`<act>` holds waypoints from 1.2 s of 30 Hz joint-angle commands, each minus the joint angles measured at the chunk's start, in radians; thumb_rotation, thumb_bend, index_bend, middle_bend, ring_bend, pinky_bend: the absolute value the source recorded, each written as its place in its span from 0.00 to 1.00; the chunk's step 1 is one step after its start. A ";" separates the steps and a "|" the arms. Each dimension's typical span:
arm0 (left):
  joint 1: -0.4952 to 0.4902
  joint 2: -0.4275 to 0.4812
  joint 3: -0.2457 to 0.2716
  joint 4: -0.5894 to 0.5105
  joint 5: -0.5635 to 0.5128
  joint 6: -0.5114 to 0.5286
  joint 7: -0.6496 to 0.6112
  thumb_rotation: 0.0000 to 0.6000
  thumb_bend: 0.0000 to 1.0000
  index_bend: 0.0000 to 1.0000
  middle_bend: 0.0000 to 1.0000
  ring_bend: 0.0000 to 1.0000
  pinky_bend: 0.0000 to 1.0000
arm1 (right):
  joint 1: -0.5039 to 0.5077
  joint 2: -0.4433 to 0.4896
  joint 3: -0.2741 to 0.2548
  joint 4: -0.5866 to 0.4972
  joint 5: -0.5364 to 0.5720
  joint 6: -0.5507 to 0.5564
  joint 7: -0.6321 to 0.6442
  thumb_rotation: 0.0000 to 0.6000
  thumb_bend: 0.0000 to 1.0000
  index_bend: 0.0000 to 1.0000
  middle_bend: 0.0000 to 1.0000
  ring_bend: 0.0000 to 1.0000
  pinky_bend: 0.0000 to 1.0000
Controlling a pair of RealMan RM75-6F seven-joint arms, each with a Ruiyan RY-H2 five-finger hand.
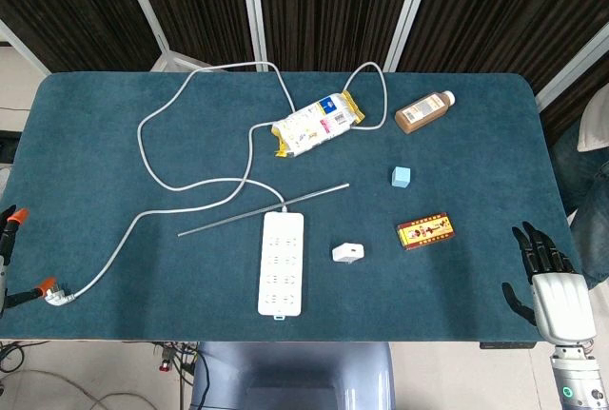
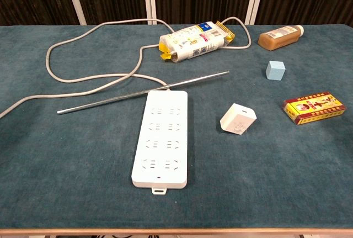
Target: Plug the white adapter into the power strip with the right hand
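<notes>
A: Teal felt covers the whole table [image 1: 114, 144]. What is the biggest thing lying on it?

B: The white power strip [image 1: 282, 263], flat near the front edge, sockets up. Its grey cord [image 1: 143, 134] loops off toward ten o'clock and comes back to a plug [image 1: 55, 293] at the left front edge. A thin metal rod [image 1: 264, 209] lies slanted just past the strip's far end.

A: And the white adapter [image 1: 347, 252]?

B: Just beside the strip at its three o'clock, apart from it, resting on the felt. Nothing holds it.

A: The right hand [image 1: 547, 282]?

B: At the table's front right corner, well apart from the adapter. Its dark fingers [image 1: 542, 248] are spread and point away from the robot, with nothing in them.

A: The left hand [image 1: 8, 239]?

B: Only orange-tipped parts show at the left border of the head view; its fingers are spread wide open.

A: The rest?

B: At twelve o'clock from the strip, a yellow-and-white snack packet [image 1: 316, 125]. A brown bottle [image 1: 424, 110] lies on its side at two o'clock. A red-and-yellow box [image 1: 426, 231] sits at three o'clock beyond the adapter, and a small light-blue cube [image 1: 401, 177] just past that box.
</notes>
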 commanded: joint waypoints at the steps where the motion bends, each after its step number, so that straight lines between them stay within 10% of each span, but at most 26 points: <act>1: 0.000 -0.001 0.002 -0.001 0.003 0.001 0.003 1.00 0.09 0.09 0.00 0.00 0.00 | 0.000 0.000 0.000 0.001 -0.001 0.001 0.002 1.00 0.39 0.00 0.07 0.12 0.31; 20: -0.001 -0.014 0.001 0.005 0.007 0.005 0.027 1.00 0.09 0.09 0.00 0.00 0.00 | -0.003 0.014 -0.001 -0.005 -0.005 0.005 0.017 1.00 0.39 0.00 0.07 0.12 0.27; 36: 0.007 -0.018 0.005 -0.005 0.023 0.024 0.033 1.00 0.09 0.09 0.00 0.00 0.00 | 0.082 0.089 -0.043 -0.130 0.060 -0.246 0.307 1.00 0.35 0.00 0.07 0.07 0.08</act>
